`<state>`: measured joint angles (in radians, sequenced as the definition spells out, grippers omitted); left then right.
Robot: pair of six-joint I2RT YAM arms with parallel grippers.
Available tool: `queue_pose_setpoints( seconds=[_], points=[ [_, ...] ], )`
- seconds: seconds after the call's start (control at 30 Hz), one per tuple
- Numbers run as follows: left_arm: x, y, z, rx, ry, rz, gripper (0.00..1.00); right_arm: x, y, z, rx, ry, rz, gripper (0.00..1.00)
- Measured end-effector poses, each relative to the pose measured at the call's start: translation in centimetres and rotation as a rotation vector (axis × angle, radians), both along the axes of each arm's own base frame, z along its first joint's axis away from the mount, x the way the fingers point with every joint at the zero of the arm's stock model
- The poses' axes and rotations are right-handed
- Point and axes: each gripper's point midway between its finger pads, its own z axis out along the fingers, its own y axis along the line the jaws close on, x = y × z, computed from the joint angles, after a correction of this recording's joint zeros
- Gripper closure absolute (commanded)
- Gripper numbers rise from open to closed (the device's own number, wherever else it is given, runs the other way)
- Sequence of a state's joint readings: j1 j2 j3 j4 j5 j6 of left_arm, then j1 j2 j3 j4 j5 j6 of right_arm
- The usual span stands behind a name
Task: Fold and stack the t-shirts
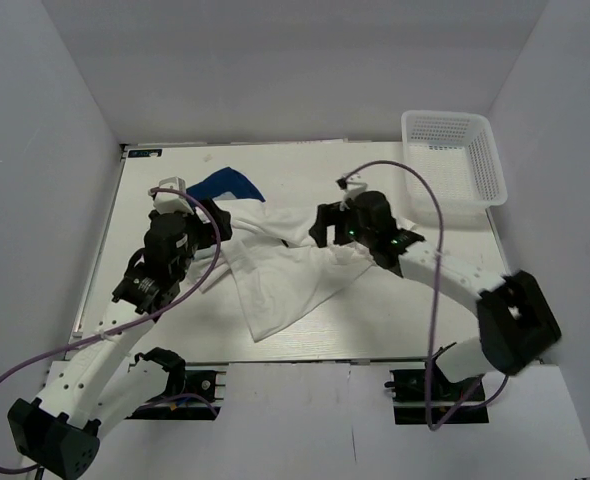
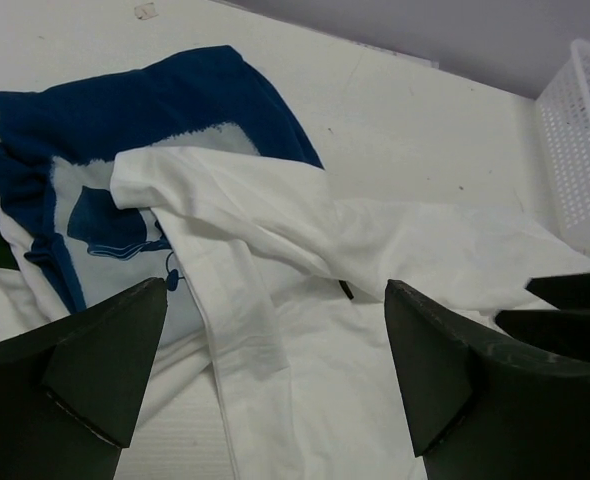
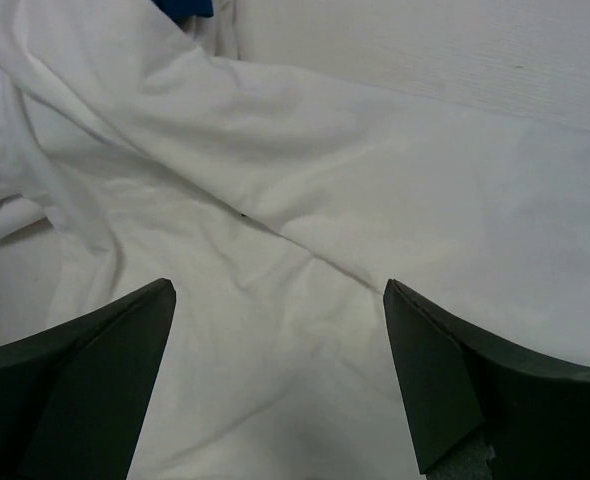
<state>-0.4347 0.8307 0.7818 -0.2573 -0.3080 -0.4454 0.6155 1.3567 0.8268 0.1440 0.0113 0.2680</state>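
Hovering over the crumpled cloth at the middle of the table (image 1: 305, 165), both end effectors stand with jaws spread wide and grip nothing. The left gripper (image 1: 213, 216) is positioned at the left edge of the pile. In its wrist view the fingers (image 2: 105, 360) frame a white t-shirt (image 2: 305, 240) that lies partly over the blue t-shirt (image 2: 145, 110), covering part of its pale print. The right gripper (image 1: 320, 226) is positioned at the right side of the pile. Its wrist view shows creased white cloth between the spread jaws, with a small patch of blue at the upper edge. Neither gripper touches the cloth. In the top view the white t-shirt spreads unfolded from the centre toward the near edge, and the blue t-shirt projects from beneath it toward the far left. A white mesh basket (image 1: 485, 170) stands at the far right corner, apart from the pile.
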Motion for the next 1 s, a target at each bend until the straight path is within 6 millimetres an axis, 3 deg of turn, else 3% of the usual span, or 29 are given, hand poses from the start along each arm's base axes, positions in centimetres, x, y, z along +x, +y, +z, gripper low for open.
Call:
queue_pose_setpoints(
  seconds=[0.27, 0.37, 0.47, 0.57, 0.83, 1.0],
  points=[
    [0.1, 0.4, -1.1, 0.018, 0.036, 0.024, 0.01, 5.0, 9.6, -5.3, -0.053, 0.090, 0.142, 0.10],
    [0.1, 0.5, -1.7, 0.022, 0.055, 0.034, 0.01, 5.4, 10.8, -8.8, -0.086, 0.149, 0.153, 0.10],
    [0.3, 0.6, -2.2, 0.022, 0.073, 0.052, 0.01, 4.0, 9.9, -11.7, -0.121, 0.228, 0.141, 0.10],
    [0.4, 0.9, -3.0, 0.024, 0.100, 0.080, 0.01, 3.0, 8.7, -11.9, -0.105, 0.240, 0.102, 0.10],
    [1.3, 1.6, -6.2, 0.043, 0.232, 0.181, 0.01, -4.4, -0.1, -12.3, -0.082, 0.317, -0.088, 0.10],
    [2.6, 2.5, -7.1, 0.046, 0.289, 0.283, 0.01, -8.1, -3.9, -12.4, -0.056, 0.355, -0.180, 0.10]
  ],
)
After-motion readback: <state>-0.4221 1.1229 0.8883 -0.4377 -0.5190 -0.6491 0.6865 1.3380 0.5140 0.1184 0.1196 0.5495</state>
